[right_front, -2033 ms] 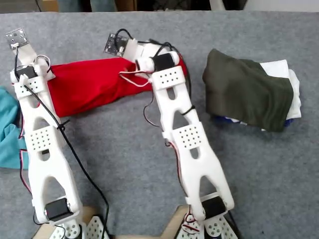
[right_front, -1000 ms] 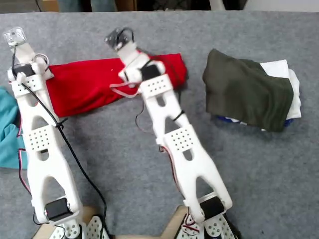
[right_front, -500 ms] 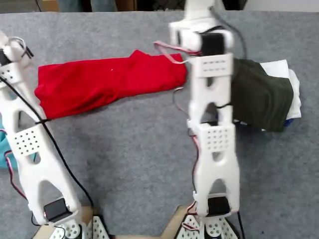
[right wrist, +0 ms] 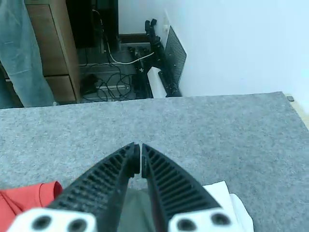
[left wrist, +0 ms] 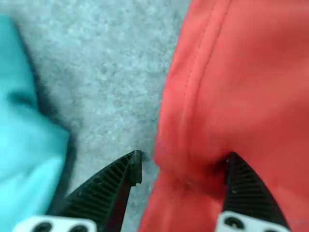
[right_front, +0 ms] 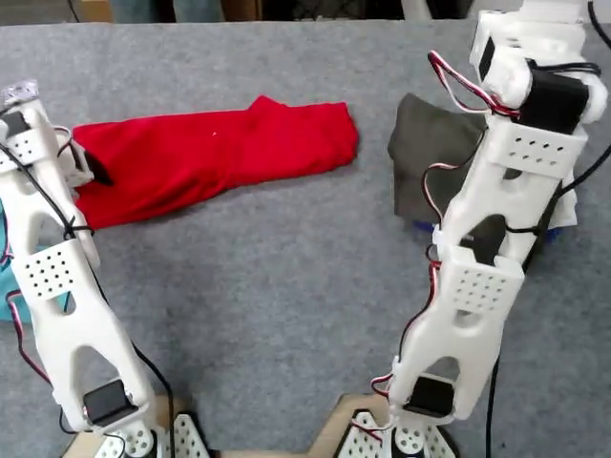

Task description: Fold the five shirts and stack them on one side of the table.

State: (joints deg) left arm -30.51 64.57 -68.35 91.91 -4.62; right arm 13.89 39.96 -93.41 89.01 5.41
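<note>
Red shirt (right_front: 210, 157): lies flat on the grey worktop (right_front: 267, 286) as one long strip, narrowed lengthwise and not yet folded across. Its right half, which sits under an arm two seconds back, is now uncovered. Its left end sits slightly further left than it does then.

Right end effector (right wrist: 140, 147): jaws closed together, holding nothing. Change: it lets go of the red shirt's right half, rises and swings off. It now hangs high, well to the right of the red shirt, above the folded garments there.

Left end effector (left wrist: 183, 159): jaws spread wide, gripping nothing. It straddles the red shirt's left hem, one tip on the cloth and the other on bare worktop just beside it. Change: half a second back it is drawn off beyond that hem, and it is now back over it.

Olive shirt (right_front: 430, 162): folded, well to the right of the red shirt, resting on a white shirt (right wrist: 224, 191) and a blue shirt (right_front: 420, 227). Position unchanged.

Teal shirt (left wrist: 24, 121): rumpled, just past the red shirt's left end, unfolded.

Assessment: the lengthwise fold appears finished and released. The cross fold is judged next, with the left end effector placed to take the hem. Three garments seem done and two remain
</note>
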